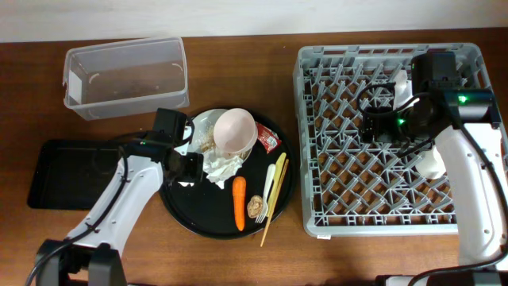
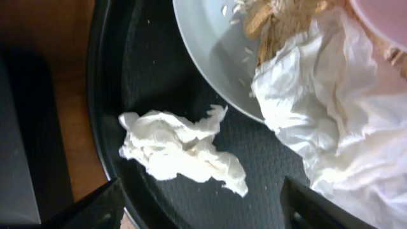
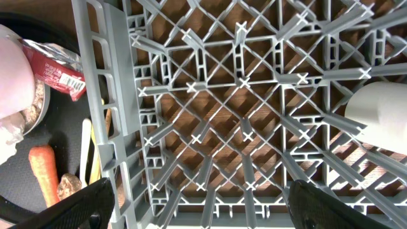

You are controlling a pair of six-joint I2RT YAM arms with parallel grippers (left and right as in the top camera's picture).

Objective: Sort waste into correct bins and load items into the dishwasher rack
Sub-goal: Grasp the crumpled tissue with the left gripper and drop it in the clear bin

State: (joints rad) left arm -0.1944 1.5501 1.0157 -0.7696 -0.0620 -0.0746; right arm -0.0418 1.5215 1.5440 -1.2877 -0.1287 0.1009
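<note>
Tissue (image 2: 181, 152), small, crumpled, white, on bare mat of round black tray (image 2: 152, 76), just beside rim of white round dish (image 2: 210, 57) but apart from it. Left gripper (image 2: 202, 207) poised over that wad, fingers spread wide to either side, nothing in hand, no contact yet. Judged step: pick of this wad for binning. Larger tissue (image 2: 331, 121) near, draped over dish edge and over pale food scraps (image 2: 280, 25). Main hazard: thin, springy paper, so a shallow pinch likely to catch one loose corner only, with a drop on the way across. Second hazard: one finger close to the bigger tissue; a snag of both together likely to drag scraps off the dish onto the mat. Third: descent too deep, fingertips jammed on the mat, tray shoved along the table. Destination unsettled from here: clear tub (image 1: 181, 75) and shallow black tray (image 1: 59, 171) both well apart from the wad; wrong choice a sorting error. Pink cup (image 1: 235, 129), carrot (image 1: 239, 202), red wrapper (image 1: 267, 140), brown scrap (image 1: 255, 206), fork (image 1: 268, 184) and chopsticks (image 1: 274, 199) all on the round tray. Right gripper (image 3: 203, 207) above dishwasher rack (image 1: 333, 214), fingers wide, empty; small white cup (image 3: 381, 111) in rack nearby. Low risk there, barring a knock against that cup.
</note>
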